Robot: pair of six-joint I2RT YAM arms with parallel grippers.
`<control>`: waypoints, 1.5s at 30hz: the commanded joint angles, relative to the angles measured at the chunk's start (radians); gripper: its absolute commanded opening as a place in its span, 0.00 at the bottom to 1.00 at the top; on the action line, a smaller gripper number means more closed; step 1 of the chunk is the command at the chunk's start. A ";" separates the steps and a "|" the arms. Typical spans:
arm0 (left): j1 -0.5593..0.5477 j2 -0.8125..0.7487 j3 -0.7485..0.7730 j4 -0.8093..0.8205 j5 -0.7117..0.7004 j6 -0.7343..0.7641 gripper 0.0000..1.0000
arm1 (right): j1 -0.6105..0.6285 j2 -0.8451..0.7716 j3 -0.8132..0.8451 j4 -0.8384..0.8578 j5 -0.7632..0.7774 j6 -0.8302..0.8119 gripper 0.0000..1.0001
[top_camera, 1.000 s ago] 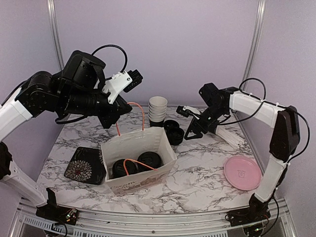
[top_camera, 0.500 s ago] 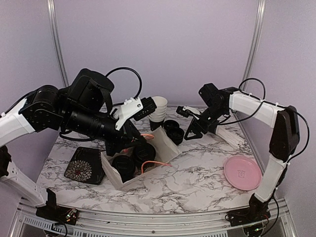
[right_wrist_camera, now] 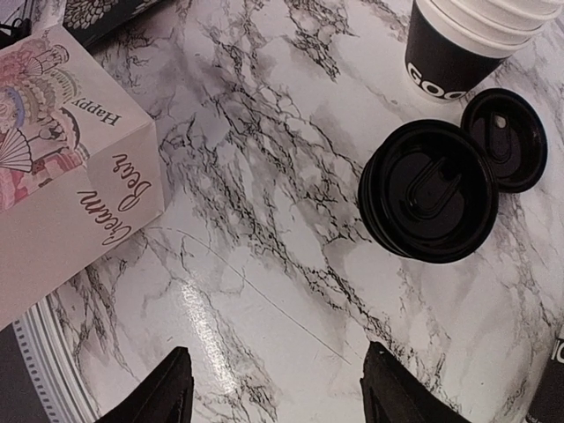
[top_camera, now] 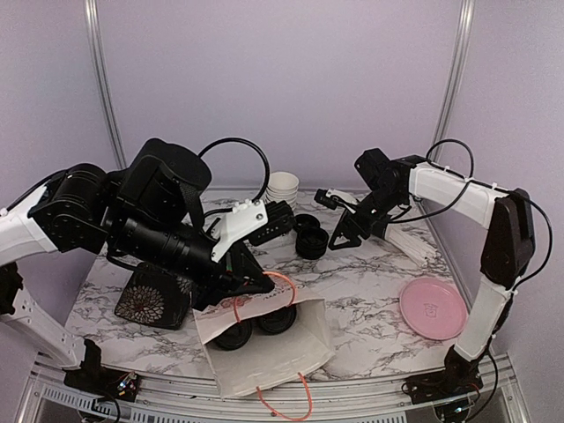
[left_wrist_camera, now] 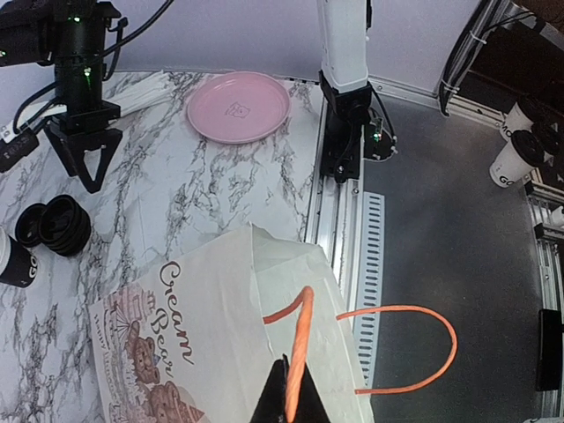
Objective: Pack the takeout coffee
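1. Left gripper (left_wrist_camera: 289,393) clamped tight on orange handle (left_wrist_camera: 302,339) of paper bag (top_camera: 275,357).
2. Right gripper (right_wrist_camera: 280,392) spread open, empty, above far table (top_camera: 370,300).
3. Two takeout coffee cups (top_camera: 234,333) lie inside the tipped bag, near table edge.

Marble table (top_camera: 370,291), bag (top_camera: 273,357), plate (top_camera: 432,308), possibly patterned box (top_camera: 150,295)

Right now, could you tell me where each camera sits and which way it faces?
Top external: above, behind the bases, looking down at the marble table; both arms show.
Left wrist: over the tipped paper bag, facing the right arm; left gripper pinches its handle.
Right wrist: looking down at stacked lids; open right gripper shows.
All share bag and lids.
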 commanded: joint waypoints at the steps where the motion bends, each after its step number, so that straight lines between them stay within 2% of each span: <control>1: -0.001 -0.071 0.024 0.000 -0.179 0.060 0.00 | 0.000 -0.007 0.007 0.004 -0.023 0.000 0.63; 3: 0.009 -0.083 0.022 -0.013 -0.293 0.099 0.00 | 0.001 -0.008 0.003 0.007 -0.026 0.001 0.63; 5: 0.051 -0.089 0.019 -0.028 -0.341 0.132 0.00 | 0.000 -0.008 0.003 0.008 -0.028 -0.001 0.63; 12: 0.233 -0.074 -0.013 -0.041 -0.359 0.209 0.00 | 0.000 -0.018 -0.007 0.009 -0.034 -0.005 0.63; 16: 0.300 -0.039 -0.017 -0.041 -0.409 0.221 0.00 | 0.000 -0.029 -0.017 0.012 -0.033 -0.008 0.63; 20: 0.341 0.002 -0.005 -0.041 -0.525 0.252 0.00 | 0.000 -0.045 -0.019 0.015 -0.016 -0.007 0.64; 24: 0.390 0.036 0.018 -0.037 -0.547 0.259 0.00 | -0.016 -0.060 -0.021 0.047 0.046 0.028 0.65; 30: 0.480 0.071 0.020 -0.005 -0.577 0.244 0.01 | -0.173 -0.074 -0.030 0.111 0.048 0.140 0.66; 35: 0.532 0.085 0.018 0.026 -0.587 0.241 0.01 | -0.328 -0.111 -0.124 0.201 0.015 0.259 0.66; 39: 0.534 0.087 0.022 0.040 -0.538 0.238 0.02 | -0.446 -0.121 -0.210 0.269 -0.009 0.337 0.62; 41: 0.534 0.088 0.024 0.042 -0.526 0.238 0.08 | -0.509 -0.110 -0.231 0.294 -0.036 0.363 0.61; 45: 0.534 0.090 0.023 0.041 -0.513 0.237 0.22 | -0.552 -0.058 -0.219 0.321 -0.081 0.391 0.60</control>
